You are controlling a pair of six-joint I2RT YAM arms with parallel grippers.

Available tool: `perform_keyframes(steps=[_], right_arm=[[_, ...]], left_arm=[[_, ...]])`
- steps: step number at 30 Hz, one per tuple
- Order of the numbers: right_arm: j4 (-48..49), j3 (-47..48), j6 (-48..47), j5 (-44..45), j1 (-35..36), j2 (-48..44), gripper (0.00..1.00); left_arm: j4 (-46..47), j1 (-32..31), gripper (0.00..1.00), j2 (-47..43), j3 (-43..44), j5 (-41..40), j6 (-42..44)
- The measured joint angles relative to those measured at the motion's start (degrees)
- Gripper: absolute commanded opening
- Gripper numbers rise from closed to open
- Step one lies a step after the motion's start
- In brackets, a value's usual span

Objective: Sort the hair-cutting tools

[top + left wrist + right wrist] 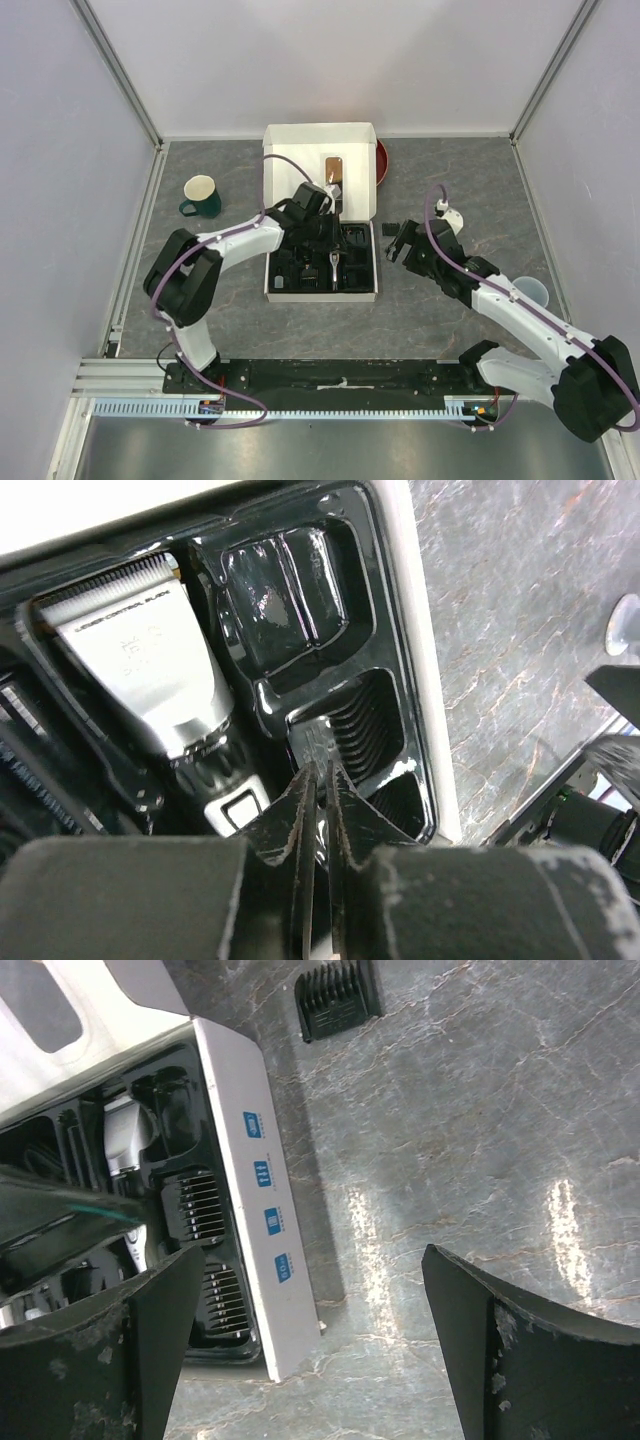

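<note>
On your left, the left gripper (pixel 322 775) hangs low over the tray (pixel 396 600), jaws pinched together on nothing I can see. The clipper (pixel 150 660) is bedded beside it, and a seated comb guard (pixel 360 720) sits right under the tips: drag sideways and you could pop it out. Over right, one loose guard (pixel 338 998) lies flat on the table (pixel 480 1160). The right gripper (pixel 310 1260) gapes wide and may shove it away
</note>
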Motion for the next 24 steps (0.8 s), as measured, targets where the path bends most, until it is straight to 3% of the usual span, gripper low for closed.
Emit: perform_keyframes(steps=[8, 13, 24], right_arm=[[0.9, 2.2, -4.5, 2.8, -0.1, 9.2, 0.98], [3.0, 4.4, -9.3, 4.6, -1.1, 16.2, 0.98], [9.2, 15.4, -22.7, 3.0, -5.8, 34.1, 0.98]], left_arm=[[-0.1, -0.1, 0.16, -13.9, -5.2, -8.7, 0.1], [0.4, -0.1, 0.3, -23.7, -12.9, -15.6, 0.1], [0.7, -0.1, 0.44, -40.6, -27.3, -24.8, 0.1]])
